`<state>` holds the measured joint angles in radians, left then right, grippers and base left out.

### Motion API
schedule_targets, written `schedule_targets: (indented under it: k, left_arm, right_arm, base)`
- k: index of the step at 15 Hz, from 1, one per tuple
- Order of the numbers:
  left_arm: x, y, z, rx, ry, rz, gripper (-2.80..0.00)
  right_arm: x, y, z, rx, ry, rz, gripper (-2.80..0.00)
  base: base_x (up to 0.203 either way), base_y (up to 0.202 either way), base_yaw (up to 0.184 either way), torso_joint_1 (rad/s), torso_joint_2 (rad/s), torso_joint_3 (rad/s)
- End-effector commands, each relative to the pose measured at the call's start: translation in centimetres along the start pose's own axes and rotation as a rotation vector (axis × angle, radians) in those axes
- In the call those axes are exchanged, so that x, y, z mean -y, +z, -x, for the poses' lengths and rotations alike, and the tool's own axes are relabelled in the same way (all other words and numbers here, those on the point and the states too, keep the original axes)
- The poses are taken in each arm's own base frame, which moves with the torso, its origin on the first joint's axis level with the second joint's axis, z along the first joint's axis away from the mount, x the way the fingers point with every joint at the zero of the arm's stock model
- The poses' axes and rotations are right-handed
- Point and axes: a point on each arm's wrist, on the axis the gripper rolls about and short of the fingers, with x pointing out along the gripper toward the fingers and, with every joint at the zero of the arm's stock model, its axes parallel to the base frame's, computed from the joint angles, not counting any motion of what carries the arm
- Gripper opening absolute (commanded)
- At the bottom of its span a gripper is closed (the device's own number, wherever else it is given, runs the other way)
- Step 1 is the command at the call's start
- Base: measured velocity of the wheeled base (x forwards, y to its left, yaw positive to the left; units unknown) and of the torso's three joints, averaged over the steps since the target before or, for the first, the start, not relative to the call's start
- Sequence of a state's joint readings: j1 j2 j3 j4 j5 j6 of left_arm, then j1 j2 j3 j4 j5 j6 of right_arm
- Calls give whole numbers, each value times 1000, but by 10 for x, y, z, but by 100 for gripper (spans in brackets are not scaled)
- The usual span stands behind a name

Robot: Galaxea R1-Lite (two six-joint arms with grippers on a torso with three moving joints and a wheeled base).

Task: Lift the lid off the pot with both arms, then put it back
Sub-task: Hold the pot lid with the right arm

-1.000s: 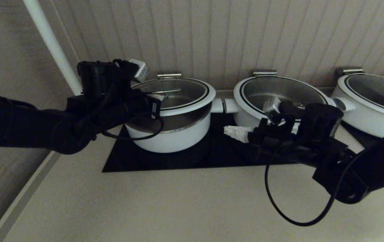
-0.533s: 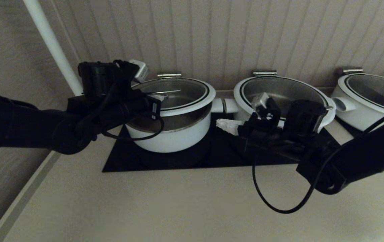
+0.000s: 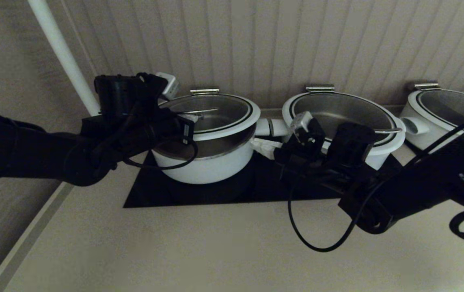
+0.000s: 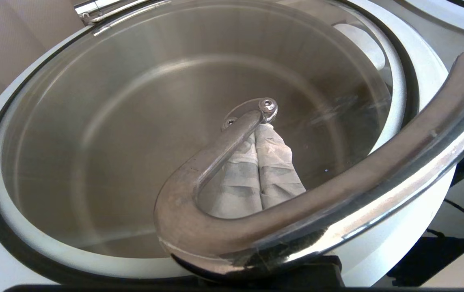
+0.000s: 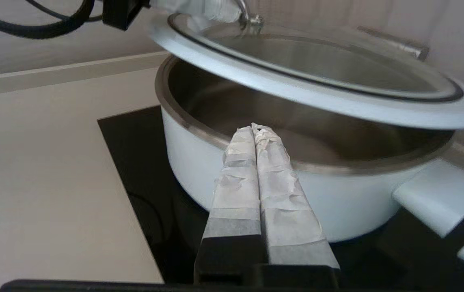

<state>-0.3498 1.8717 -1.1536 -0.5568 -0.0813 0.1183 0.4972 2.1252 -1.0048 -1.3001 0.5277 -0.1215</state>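
The white pot (image 3: 207, 168) stands on the black cooktop at the left. Its glass lid (image 3: 232, 122) is tilted up off the steel rim, with a gap along the front. My left gripper (image 3: 193, 117) is shut, its white-wrapped fingers threaded under the steel loop handle (image 4: 183, 198), tips near the handle's screw (image 4: 261, 132). My right gripper (image 3: 258, 142) is shut and empty, by the pot's right side just below the lid's rim. In the right wrist view its tips (image 5: 253, 129) point at the pot's steel rim (image 5: 199, 136), under the raised lid (image 5: 337, 97).
A wider white pot (image 3: 337, 117) with an arched bar handle stands right of the first, and a third pot (image 3: 447, 117) at far right. The pot's stub handle (image 5: 439, 194) sticks out to the right. A white pole (image 3: 61, 52) and ribbed wall lie behind.
My right arm has moved left along the cooktop, from in front of the middle pot to the left pot's right side. The left arm and lid have not moved.
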Motion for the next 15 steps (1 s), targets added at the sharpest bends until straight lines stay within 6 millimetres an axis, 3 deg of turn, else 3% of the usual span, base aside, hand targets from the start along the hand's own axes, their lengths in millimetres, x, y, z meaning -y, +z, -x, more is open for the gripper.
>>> schedule_targets:
  k: [1, 7, 15]
  left_arm:
    - [-3, -1, 0, -1, 10, 0, -280]
    - [-4, -2, -1, -2, 10, 0, -280]
    - [-4, -1, 0, -1, 11, 0, -280]
  right_arm:
    - [-1, -3, -4, 13, 7, 7, -280]
    - [-4, -7, -21, 42, -25, 18, -280]
    - [-6, -22, -25, 27, -49, 9, -280]
  base:
    - [0, 0, 0, 0, 0, 0]
    - [0, 0, 0, 0, 0, 0]
    - [0, 0, 0, 0, 0, 0]
